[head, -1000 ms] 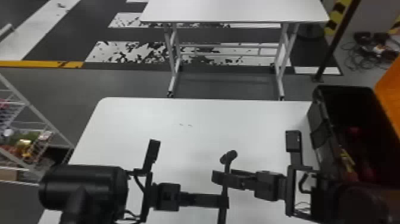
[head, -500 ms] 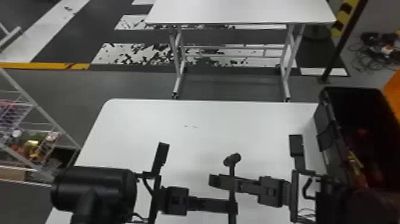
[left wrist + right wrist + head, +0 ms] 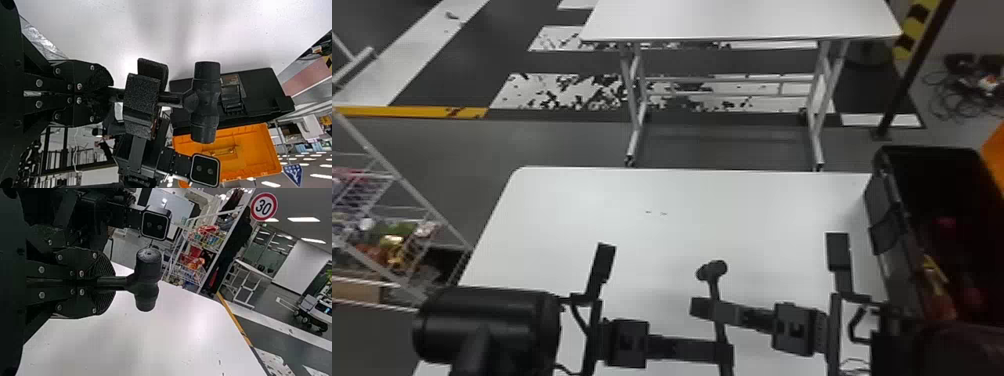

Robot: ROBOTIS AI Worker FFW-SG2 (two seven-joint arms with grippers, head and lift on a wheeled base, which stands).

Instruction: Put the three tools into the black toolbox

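Observation:
A black hammer [image 3: 716,295] hangs over the white table, held by both grippers, its head at the far end. My right gripper [image 3: 714,308] is shut on the handle just below the head; my left gripper [image 3: 724,352] is shut on it lower down. The left wrist view has the left gripper [image 3: 111,94] behind the other gripper's pads, with the hammer head [image 3: 205,102] beyond. From the right wrist, the right gripper [image 3: 102,282] grips the handle near the head [image 3: 148,280]. The open black toolbox [image 3: 887,235] stands at the right, with red and yellow items inside.
The toolbox's orange lid [image 3: 250,152] is swung open on its far side. A white table [image 3: 572,200] lies under both arms. At the left stands a wire rack [image 3: 397,185] with goods, and a second white table [image 3: 742,20] is farther ahead.
The head view has shifted slightly, so the table and toolbox appear farther right. Both grippers and the hammer have come a little nearer the robot, the handle now held by both.

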